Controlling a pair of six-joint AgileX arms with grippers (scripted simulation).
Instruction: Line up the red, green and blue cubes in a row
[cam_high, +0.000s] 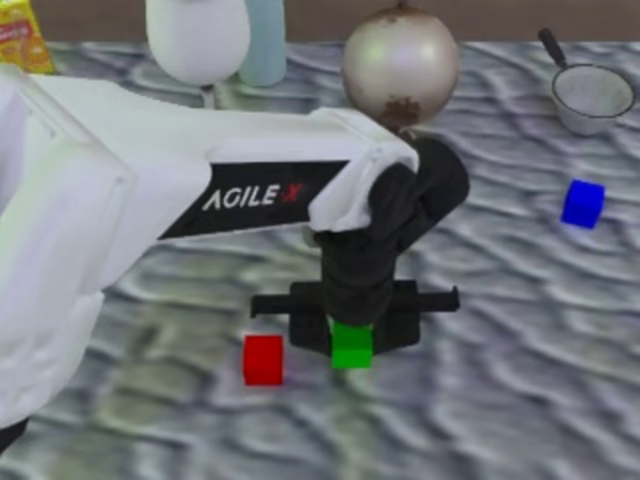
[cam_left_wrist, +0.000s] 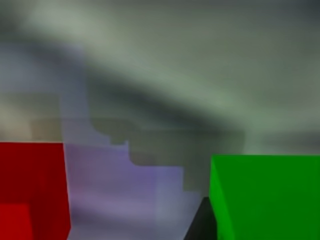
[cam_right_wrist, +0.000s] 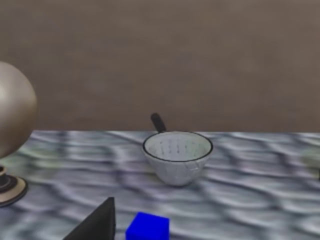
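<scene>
Open table surrounds blue cube; strainer stands behind.

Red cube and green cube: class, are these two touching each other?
Apart. The top view shows a strip of table between the red cube and the green cube; the left wrist view shows the same gap.

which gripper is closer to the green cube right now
Left. The left gripper is directly over the green cube, beside the red cube. The right gripper is out of the top view, well back from the blue cube.
</scene>
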